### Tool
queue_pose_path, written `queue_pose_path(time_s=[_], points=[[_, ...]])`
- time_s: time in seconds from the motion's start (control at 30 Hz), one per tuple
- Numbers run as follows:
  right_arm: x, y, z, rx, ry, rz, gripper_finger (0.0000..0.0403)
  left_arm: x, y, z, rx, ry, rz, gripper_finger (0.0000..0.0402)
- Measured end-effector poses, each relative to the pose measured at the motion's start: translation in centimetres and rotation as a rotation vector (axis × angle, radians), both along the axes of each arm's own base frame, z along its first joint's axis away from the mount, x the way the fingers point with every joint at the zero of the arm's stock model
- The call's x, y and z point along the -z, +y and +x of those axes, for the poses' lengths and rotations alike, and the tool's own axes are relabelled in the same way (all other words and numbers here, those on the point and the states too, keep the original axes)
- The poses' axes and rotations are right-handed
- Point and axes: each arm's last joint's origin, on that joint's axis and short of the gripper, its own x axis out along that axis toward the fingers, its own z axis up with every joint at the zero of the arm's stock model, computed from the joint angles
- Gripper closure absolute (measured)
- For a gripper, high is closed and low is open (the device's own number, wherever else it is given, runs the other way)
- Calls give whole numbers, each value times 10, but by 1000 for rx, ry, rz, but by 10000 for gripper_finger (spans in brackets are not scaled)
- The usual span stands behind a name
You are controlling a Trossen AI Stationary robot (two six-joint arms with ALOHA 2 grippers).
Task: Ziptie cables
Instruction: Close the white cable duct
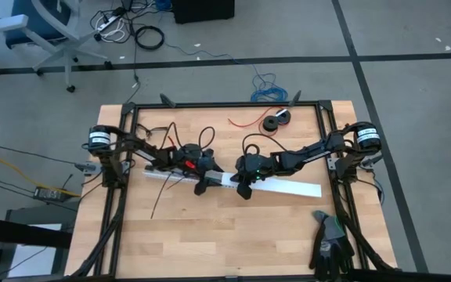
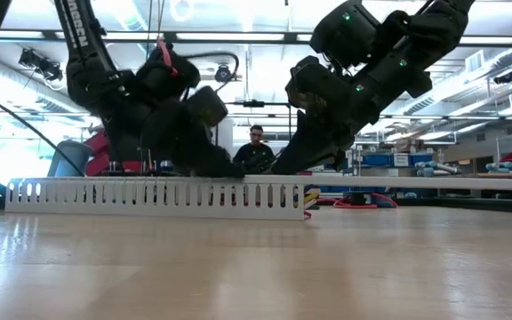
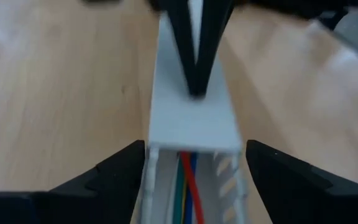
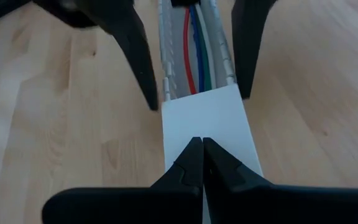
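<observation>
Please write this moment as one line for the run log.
left gripper: open, astride slotted white duct | right gripper: shut, tips on duct cover | cables: inside duct, partly uncovered

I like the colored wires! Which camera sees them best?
The right wrist view: the cables lie in plain sight inside the open white duct. The left wrist view shows a shorter bit. The low view shows only their ends; the high view hides them.

Two dark jointed arms, black looping cables, tapered black fingers (image 4: 135, 50).
</observation>
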Motion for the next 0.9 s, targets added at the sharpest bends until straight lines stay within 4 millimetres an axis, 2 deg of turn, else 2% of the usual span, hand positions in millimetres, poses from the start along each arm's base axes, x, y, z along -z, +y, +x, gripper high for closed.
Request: queue_pose_path(time_s=[0.07, 0.17, 0.33, 0.53, 0.77, 0.9], points=[[0, 0, 0, -1, 1, 1, 403, -7, 0, -1, 6, -11, 9, 111], [0, 0, 0, 1, 1, 3, 403, -7, 0, -4, 12, 26, 32, 111], [0, 0, 0, 6, 3, 9, 403, 1, -1, -9, 14, 114, 41, 110], [0, 0, 0, 7, 4, 10, 403, 7, -2, -15, 12, 133, 34, 110], [1, 0, 0, 6, 5, 9, 403, 13, -5, -36, -42, 25, -6, 110], [0, 0, 0, 6, 5, 8, 403, 10, -8, -38, -54, -27, 14, 110]])
